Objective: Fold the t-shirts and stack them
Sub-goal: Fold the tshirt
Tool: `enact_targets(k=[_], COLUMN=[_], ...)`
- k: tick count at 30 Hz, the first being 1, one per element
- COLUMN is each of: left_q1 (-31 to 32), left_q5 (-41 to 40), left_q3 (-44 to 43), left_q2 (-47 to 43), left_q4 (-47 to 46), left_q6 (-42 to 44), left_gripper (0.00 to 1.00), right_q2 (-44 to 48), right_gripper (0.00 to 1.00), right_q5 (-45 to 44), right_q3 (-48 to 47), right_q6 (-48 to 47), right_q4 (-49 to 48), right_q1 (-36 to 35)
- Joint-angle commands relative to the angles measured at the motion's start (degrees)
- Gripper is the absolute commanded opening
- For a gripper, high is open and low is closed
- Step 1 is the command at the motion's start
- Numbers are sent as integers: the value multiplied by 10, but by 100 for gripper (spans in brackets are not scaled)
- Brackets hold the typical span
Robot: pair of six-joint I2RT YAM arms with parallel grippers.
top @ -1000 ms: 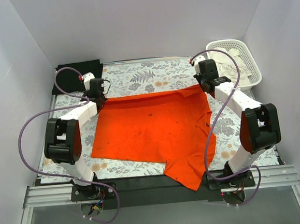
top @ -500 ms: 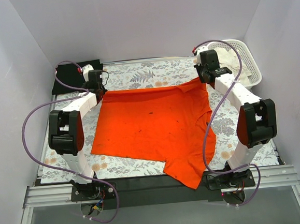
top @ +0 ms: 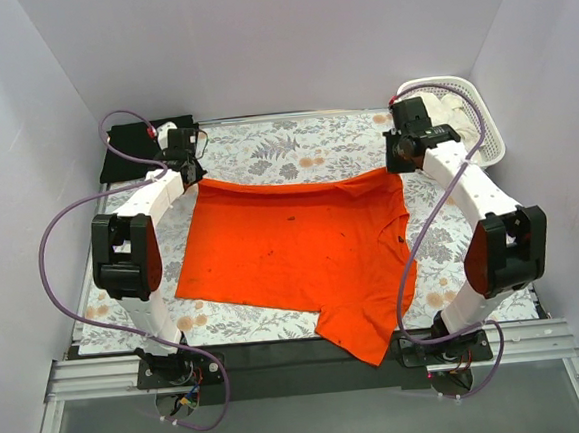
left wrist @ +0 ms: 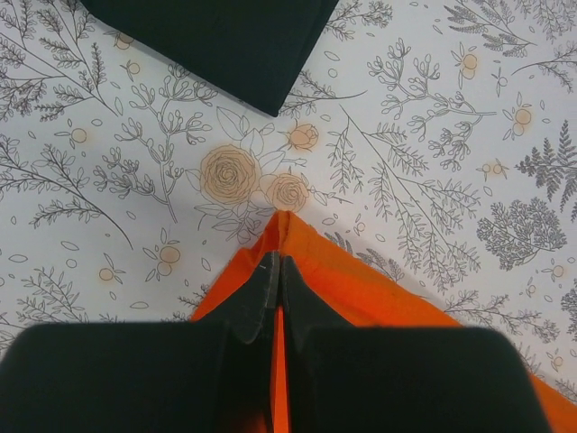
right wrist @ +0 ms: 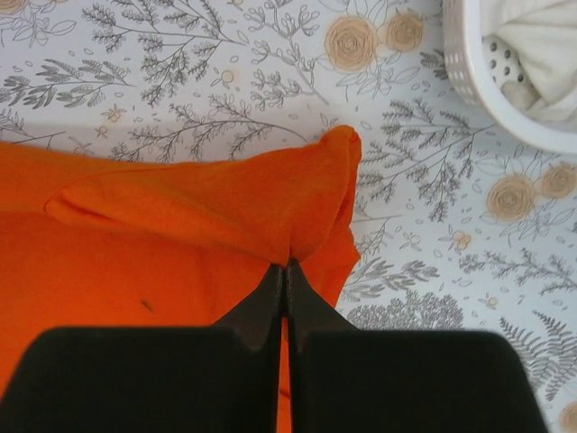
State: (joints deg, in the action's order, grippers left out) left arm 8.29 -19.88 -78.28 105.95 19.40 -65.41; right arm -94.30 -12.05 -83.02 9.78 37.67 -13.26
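Note:
The orange t-shirt (top: 297, 246) lies spread across the floral tablecloth, one sleeve hanging over the near edge. My left gripper (top: 194, 179) is shut on its far left corner (left wrist: 287, 225), the cloth pinched between the jaws (left wrist: 277, 271). My right gripper (top: 398, 164) is shut on the far right corner, where the fabric (right wrist: 225, 203) bunches into a fold just ahead of the fingertips (right wrist: 287, 268). A folded black t-shirt (top: 139, 153) rests at the far left corner of the table, seen also in the left wrist view (left wrist: 212, 41).
A white lattice basket (top: 474, 112) holding pale cloth stands at the far right, close to my right arm; its rim (right wrist: 487, 86) shows in the right wrist view. Grey walls close in on three sides.
Both grippers have moved only a little, and the shirt's far hem with them. The right gripper has turned.

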Motion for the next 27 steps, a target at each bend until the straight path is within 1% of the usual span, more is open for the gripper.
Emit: enact_targets(k=[1, 5, 11, 17, 23, 24, 27], left_q1=[-5, -9, -14, -20, -22, -23, -24], left_q5=[-2, -3, 5, 16, 21, 21, 21], left_q3=[-28, -36, -25, -21, -7, -6, 2], left_q2=[-13, -8, -11, -14, -13, -14, -22], left_q4=[34, 60, 71, 79, 82, 82, 92], left_q6=[-13, -31, -41, -53, -62, -64, -69], left_gripper=[0, 0, 0, 0, 0, 0, 0], right_q2=[39, 47, 65, 77, 87, 89, 96], right_gripper=[1, 1, 1, 1, 1, 1, 1], right_q5=[12, 18, 69, 109, 116, 133, 139], right_q3=[9, 27, 54, 76, 79, 78, 84], right_q6=[71, 98, 135, 147, 152, 152, 154], right_q4=[42, 68, 82, 98, 112, 119, 123], right_q1=[-2, -2, -2, -3, -2, -1, -1])
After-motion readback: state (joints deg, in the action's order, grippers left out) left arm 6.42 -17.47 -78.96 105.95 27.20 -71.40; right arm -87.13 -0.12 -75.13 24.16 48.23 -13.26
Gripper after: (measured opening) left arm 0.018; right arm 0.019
